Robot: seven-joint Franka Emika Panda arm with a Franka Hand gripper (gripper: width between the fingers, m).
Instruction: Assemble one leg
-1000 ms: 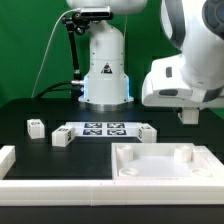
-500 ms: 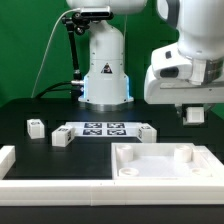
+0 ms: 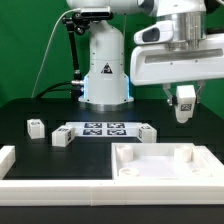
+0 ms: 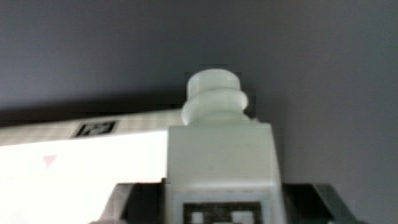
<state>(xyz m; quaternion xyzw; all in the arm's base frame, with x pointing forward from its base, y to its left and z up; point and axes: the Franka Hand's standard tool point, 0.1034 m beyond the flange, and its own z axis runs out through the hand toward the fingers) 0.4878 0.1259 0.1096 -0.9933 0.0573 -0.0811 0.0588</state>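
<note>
Within the last second the gripper point(image 3: 184, 93) has been raised and swung left. It is clamped on the leg point(image 3: 184, 108), which is held in the air at the far right, so carrying appears begun. No leg is seated in the white tray piece point(image 3: 150, 178).

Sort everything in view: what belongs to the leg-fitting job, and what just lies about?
Job: small white plastic blocky leg, held in the pincer; large white recessed plastic tray piece.
Lying about: three spare small white blocks; flat white marker board.
</note>
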